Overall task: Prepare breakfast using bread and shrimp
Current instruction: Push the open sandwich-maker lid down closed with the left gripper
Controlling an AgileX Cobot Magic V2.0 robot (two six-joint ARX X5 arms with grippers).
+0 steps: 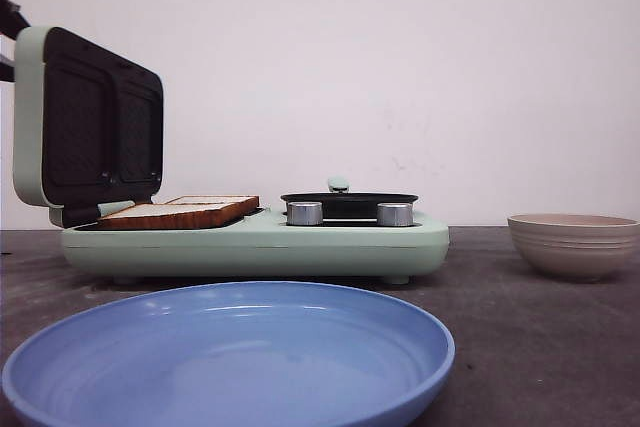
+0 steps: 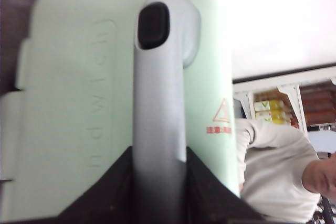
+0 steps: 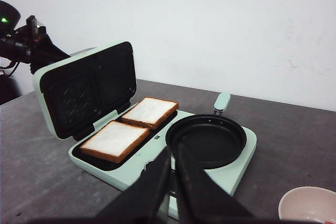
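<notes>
Two slices of bread lie side by side on the dark grill plate of a mint-green breakfast maker. From the front the bread shows as flat brown-edged slabs. The lid stands upright and open. My left gripper is shut on the lid's grey handle, with black fingers on both sides of it. My right gripper hangs shut and empty in front of the machine, above its knobs. A bit of shrimp is in view in the bowl.
A round black pan sits on the machine's right half, behind two silver knobs. A blue plate lies at the near edge. A beige bowl stands at the right. A person shows behind the lid.
</notes>
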